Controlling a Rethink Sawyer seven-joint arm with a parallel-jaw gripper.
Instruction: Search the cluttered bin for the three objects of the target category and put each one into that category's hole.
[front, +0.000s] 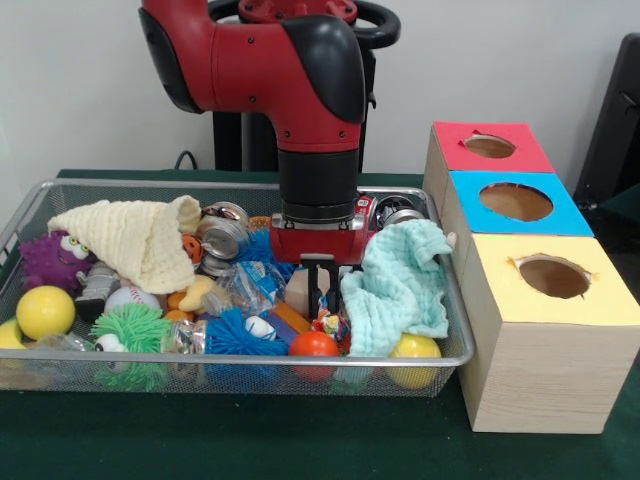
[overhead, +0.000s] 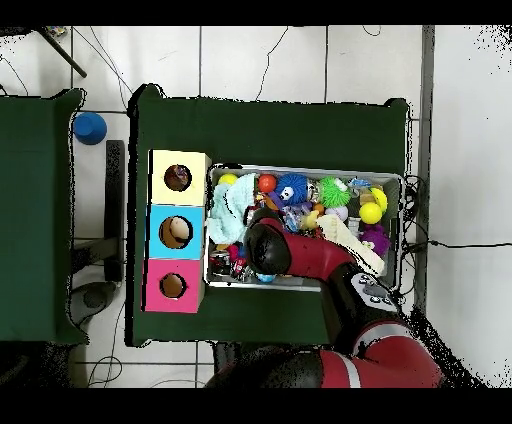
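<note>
My gripper (front: 320, 292) is buried in the bin (front: 60, 375) clutter, so can't tell if it's open. From overhead my arm (overhead: 300, 255) covers it completely. Green cloth (front: 400, 290) hides whatever's underneath.

A wire-mesh metal bin (front: 60, 200) holds waffle-textured cloths (front: 135, 240), glossy plastic balls (front: 44, 311) and shiny metal cans (front: 222, 238); beside the bin, pale wood-grain boxes (front: 530, 385) with matt coloured tops.
</note>
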